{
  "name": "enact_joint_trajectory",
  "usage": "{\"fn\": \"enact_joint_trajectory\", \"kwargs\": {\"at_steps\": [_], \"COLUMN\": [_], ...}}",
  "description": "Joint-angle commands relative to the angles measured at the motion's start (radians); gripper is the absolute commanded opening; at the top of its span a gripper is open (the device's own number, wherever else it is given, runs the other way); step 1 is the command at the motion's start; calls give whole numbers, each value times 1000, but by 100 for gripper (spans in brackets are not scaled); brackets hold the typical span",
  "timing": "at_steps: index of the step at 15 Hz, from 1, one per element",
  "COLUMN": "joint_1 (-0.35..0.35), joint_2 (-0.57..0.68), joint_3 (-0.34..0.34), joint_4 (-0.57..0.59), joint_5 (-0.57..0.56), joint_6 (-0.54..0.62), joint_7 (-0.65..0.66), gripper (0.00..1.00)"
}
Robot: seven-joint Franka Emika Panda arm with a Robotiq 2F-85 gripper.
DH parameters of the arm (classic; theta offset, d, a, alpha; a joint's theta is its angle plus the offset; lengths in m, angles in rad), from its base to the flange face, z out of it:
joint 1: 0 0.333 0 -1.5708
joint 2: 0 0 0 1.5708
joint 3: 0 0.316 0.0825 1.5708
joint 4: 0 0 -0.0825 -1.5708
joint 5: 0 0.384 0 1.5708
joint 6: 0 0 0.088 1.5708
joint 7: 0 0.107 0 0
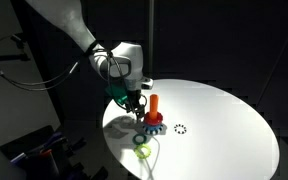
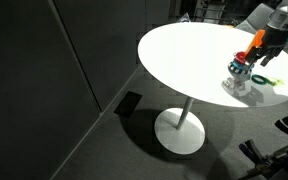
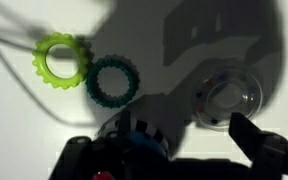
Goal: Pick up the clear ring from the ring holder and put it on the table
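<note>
The ring holder has an orange peg and a grey base with coloured rings at its foot. It stands near the edge of the white table and shows in both exterior views. The clear ring lies flat on the table beside the holder, off the peg. In the wrist view the clear ring lies just beyond the right finger. My gripper hangs right by the peg, open and empty. In the wrist view the dark holder sits by the left finger.
A yellow-green ring and a teal ring lie on the table next to the holder. The yellow-green ring sits close to the table's rim. The room around is dark. Cables hang behind the arm.
</note>
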Motion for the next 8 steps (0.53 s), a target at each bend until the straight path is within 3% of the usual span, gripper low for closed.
{"fn": "enact_joint_trajectory", "kwargs": {"at_steps": [1,8], "joint_1": [-7,-7], "joint_2": [-72,-189], "joint_3": [-5,-12], "joint_4": [-6,-21], "joint_5": [-44,-105], "joint_6": [-89,-191], "joint_7": [36,122], "gripper": [100,100]}}
